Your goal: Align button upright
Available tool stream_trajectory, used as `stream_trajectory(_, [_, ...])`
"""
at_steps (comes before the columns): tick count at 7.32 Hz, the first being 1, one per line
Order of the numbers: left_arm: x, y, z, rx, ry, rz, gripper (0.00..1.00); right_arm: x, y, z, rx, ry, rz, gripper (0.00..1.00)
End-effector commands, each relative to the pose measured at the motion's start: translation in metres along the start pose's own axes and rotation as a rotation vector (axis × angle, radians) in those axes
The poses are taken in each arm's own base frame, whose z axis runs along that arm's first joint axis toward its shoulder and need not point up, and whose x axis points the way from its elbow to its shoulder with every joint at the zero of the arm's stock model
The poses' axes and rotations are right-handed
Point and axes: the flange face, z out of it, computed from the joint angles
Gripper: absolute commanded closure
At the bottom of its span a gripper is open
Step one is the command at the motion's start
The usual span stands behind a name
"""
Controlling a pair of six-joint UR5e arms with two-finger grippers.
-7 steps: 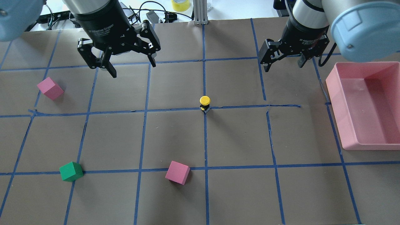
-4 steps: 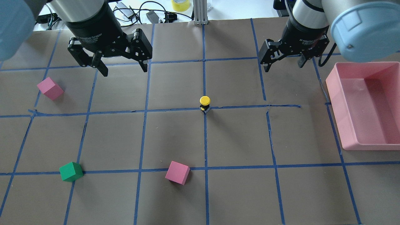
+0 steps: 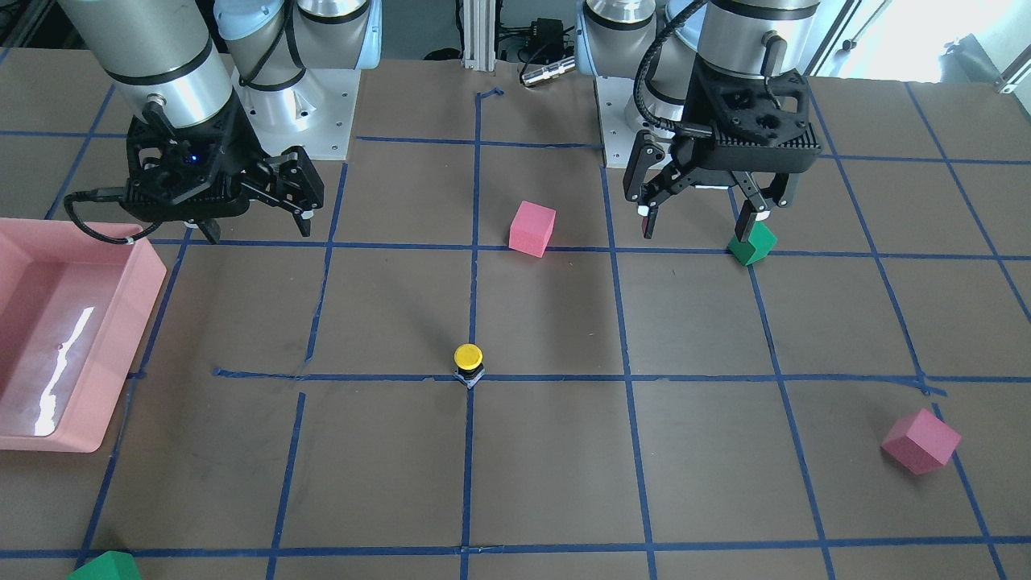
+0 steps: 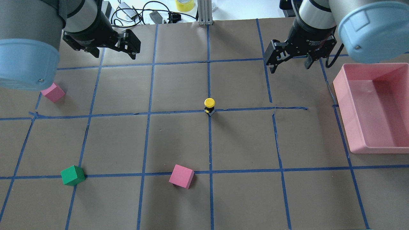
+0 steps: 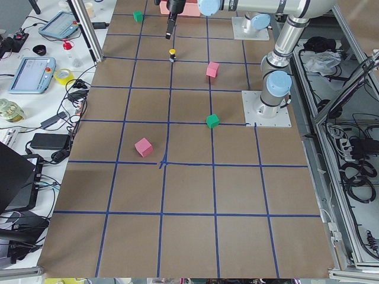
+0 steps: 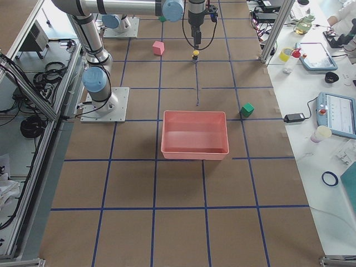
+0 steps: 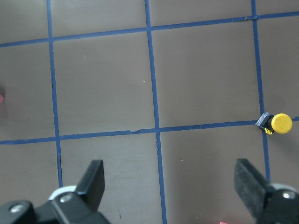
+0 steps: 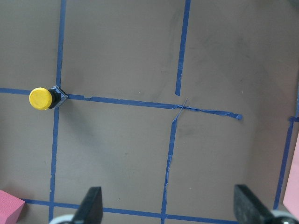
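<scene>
Left gripper [image 4: 114, 54] withdrawn farther from button [image 4: 209, 105], jaws apart, right gripper [image 4: 289, 68] also spread, button standing upright

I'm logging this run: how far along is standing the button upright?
Done, by the look of it: the button stands upright on a blue tape crossing, yellow cap on top. In hand: nothing; the left pincer and right pincer hang open and empty, well clear of it. Left: apparently nothing beyond parking the arms.
</scene>
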Motion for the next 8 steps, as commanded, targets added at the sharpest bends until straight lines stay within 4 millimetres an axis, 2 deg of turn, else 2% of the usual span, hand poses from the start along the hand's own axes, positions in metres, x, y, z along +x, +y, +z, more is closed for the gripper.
stream_trajectory(1, [0.000,0.005,-0.005,-0.009,0.005,-0.022,0.00,0.000,0.000,0.000,0.000,0.000,0.000,0.00])
stream_trajectory(3, [0.000,0.029,-0.015,-0.151,0.007,-0.027,0.00,0.001,0.000,0.000,-0.001,0.000,0.000,0.00])
stream_trajectory(6, [0.002,0.032,-0.017,-0.159,0.018,-0.021,0.00,-0.001,-0.001,0.001,0.000,-0.002,-0.003,0.00])
stream_trajectory(8, [-0.002,0.030,-0.010,-0.170,0.020,-0.021,0.00,0.000,0.000,0.000,0.004,-0.004,0.000,0.00])
